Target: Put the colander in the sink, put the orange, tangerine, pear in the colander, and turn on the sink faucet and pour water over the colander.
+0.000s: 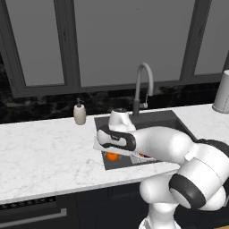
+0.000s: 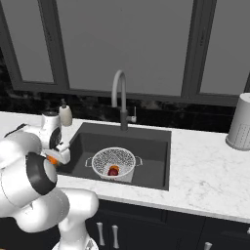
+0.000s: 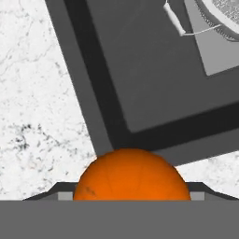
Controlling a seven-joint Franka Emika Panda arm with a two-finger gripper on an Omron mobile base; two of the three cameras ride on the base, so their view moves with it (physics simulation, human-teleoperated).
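My gripper (image 3: 131, 195) is shut on a bright orange round fruit (image 3: 131, 177); whether it is the orange or the tangerine I cannot tell. The hand hangs over the front left edge of the dark grey sink (image 2: 146, 141), and the fruit (image 1: 112, 156) peeks out under it. The fruit (image 2: 52, 159) also shows beside the sink's left wall. The white mesh colander (image 2: 113, 162) stands in the basin with the dark red pear (image 2: 113, 171) inside. The colander's rim (image 3: 224, 14) shows in the hand view. The grey gooseneck faucet (image 2: 119, 97) rises behind the sink; no water runs.
A white soap dispenser (image 2: 65, 115) stands on the marble counter (image 1: 49, 152) left of the sink. A grey cylindrical canister (image 2: 240, 129) stands at the far right. Dark windows and a black backsplash close off the back.
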